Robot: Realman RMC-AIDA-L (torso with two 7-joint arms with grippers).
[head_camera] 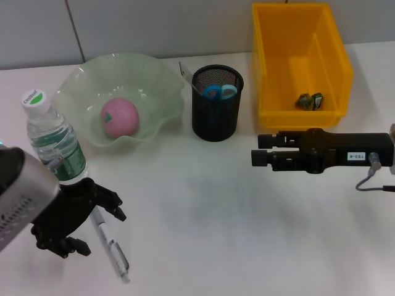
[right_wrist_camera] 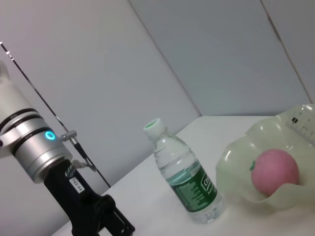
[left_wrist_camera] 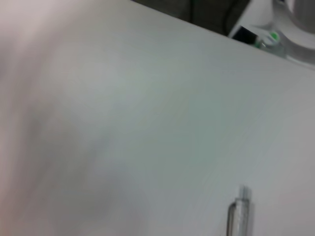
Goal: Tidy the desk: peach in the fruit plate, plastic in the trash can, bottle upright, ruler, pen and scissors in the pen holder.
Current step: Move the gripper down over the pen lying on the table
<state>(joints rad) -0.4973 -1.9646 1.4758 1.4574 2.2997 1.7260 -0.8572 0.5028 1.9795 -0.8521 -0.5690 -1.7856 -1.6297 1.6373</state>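
The left arm reaches in low in front of the clear plastic water bottle (head_camera: 54, 139) with its white and green cap, which stands upright on the white desk (head_camera: 216, 216). The black left gripper (head_camera: 92, 213) hangs just in front of the bottle's base with its fingers spread wide, straddling the top end of the clear white pen (head_camera: 111, 246), which lies flat on the desk; whether the fingers touch the pen cannot be told. The right arm lies level, well to the right of the bottle, in front of the yellow plastic bin (head_camera: 302, 58); the black right gripper (head_camera: 259, 150) points toward the bottle with its two fingers close and parallel, holding nothing. Behind the bottle, the pink peach (head_camera: 120, 117) sits in the wavy pale green glass plate (head_camera: 154, 77). Right of the plate, the black mesh pen holder (head_camera: 217, 114) holds blue-handled scissors (head_camera: 219, 92) and a ruler (head_camera: 187, 75). Small dark crumpled plastic (head_camera: 308, 100) lies inside the bin.
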